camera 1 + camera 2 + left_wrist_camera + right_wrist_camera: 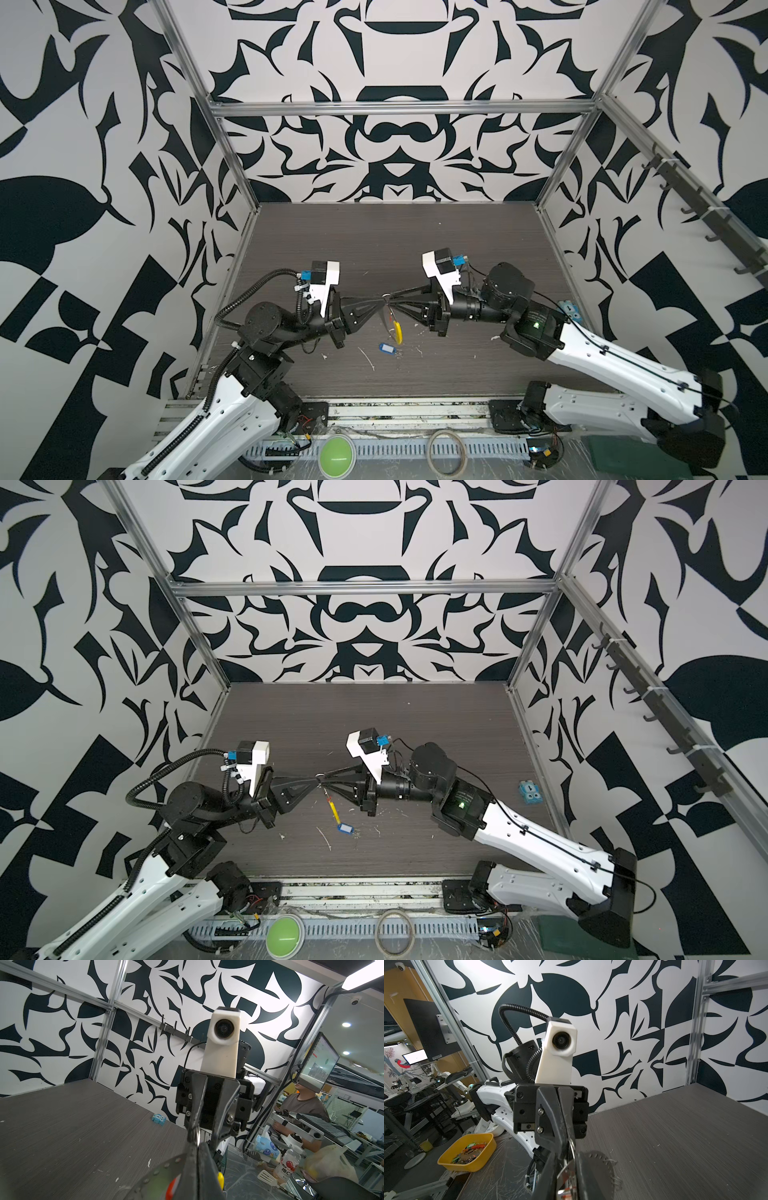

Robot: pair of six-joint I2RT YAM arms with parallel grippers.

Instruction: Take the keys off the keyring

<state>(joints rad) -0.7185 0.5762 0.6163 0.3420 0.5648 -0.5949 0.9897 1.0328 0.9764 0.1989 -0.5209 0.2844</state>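
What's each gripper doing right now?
Left gripper: shut on the keyring.
Right gripper: narrow around the red-tagged keys; grip cannot be told.

two robot arms: the left arm (232, 399) and the right arm (615, 365). two grippers: the left gripper (381, 302) and the right gripper (395, 303). two white cameras: the left camera (328, 272) and the right camera (434, 262).

one keyring (398, 331) with one yellow sleeve. two tags: one blue tag (385, 347) and one red tag (170, 1187), which is blurred. the keys are too small to count.

one table (374, 232) with one light-blue toy block (530, 791) on it. in both top views, one green dome (336, 456) and one beige hoop (446, 432). one hook rail (711, 777), its hooks too small to count.

the right wrist view shows one yellow tray (463, 1166). the left wrist view shows one person (301, 1103) and one bottle (287, 1164).
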